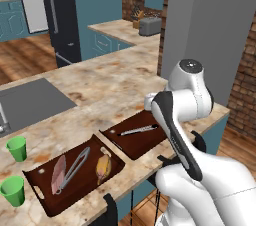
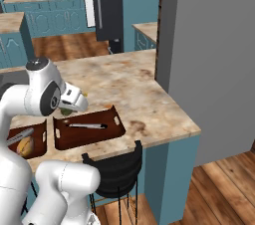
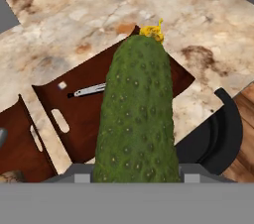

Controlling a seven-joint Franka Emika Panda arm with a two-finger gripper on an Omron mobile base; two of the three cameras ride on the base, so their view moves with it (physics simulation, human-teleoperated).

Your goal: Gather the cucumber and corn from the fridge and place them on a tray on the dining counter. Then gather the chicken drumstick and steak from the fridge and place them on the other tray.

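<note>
The dark green, bumpy cucumber [image 3: 136,114] stands between my gripper's [image 3: 136,173] fingers, which are shut on it, its yellow-tipped end pointing away. It hangs over the dining counter [image 1: 110,85], above the right-hand brown tray [image 3: 84,114] that holds a silver utensil [image 3: 89,89]. From the right base view a sliver of the cucumber [image 2: 66,111] shows under the gripper [image 2: 74,105], near that tray's [image 2: 89,137] back left corner. The left tray [image 1: 85,185] carries the pinkish steak [image 1: 58,172], silver tongs [image 1: 75,167] and the tan chicken drumstick [image 1: 103,166]. The dark fridge [image 1: 60,15] stands far behind. The corn is out of view.
Two green cups [image 1: 16,148] [image 1: 13,190] stand left of the trays. A black stool [image 2: 117,169] sits under the counter's front edge. A grey wall [image 2: 209,45] rises at the counter's right end. A grey sink [image 1: 30,102] lies at the left.
</note>
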